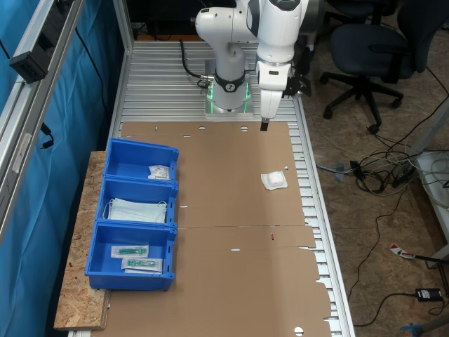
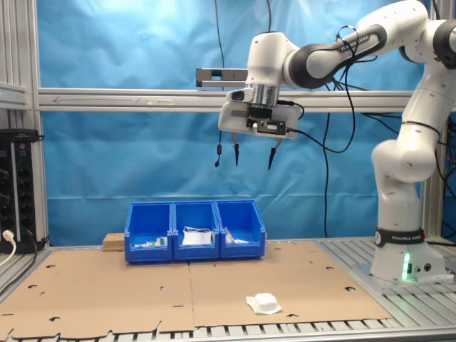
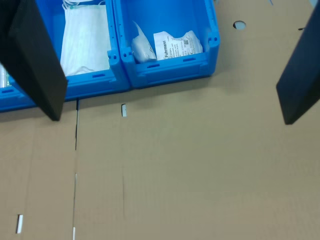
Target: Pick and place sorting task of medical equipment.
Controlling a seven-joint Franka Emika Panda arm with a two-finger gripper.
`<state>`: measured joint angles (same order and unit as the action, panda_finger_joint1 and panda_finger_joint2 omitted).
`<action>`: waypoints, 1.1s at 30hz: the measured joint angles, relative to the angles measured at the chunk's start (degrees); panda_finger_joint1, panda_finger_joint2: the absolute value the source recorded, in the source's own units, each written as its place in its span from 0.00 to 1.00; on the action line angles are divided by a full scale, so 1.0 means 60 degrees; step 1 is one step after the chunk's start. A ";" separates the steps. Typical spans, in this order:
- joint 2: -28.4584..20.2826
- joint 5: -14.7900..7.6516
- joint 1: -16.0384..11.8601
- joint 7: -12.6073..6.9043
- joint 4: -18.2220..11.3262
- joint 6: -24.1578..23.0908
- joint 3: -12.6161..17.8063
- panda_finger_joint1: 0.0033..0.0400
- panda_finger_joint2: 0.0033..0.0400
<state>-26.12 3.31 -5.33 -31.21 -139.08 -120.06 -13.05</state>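
- Gripper (image 2: 252,152) is hanging high with jaws released, gripping nothing.
- Packet (image 2: 263,303) is lying far below, slightly off the jaws' line.
- Descending off-centre risks nudging the puffy packet aside.

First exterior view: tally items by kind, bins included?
Blue bins: 3
White squarish packets: 3, one loose on the cardboard, two in the bin nearest the robot base
Pale blue face mask stacks: 1
Slim clear packets with green parts: 2
Total: 9
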 joint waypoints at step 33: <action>0.0508 0.1192 -0.1001 -0.0425 0.0000 0.0687 -0.1650 1.00 1.00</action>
<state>-23.07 10.46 -11.34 -33.76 -139.08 -115.94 -22.95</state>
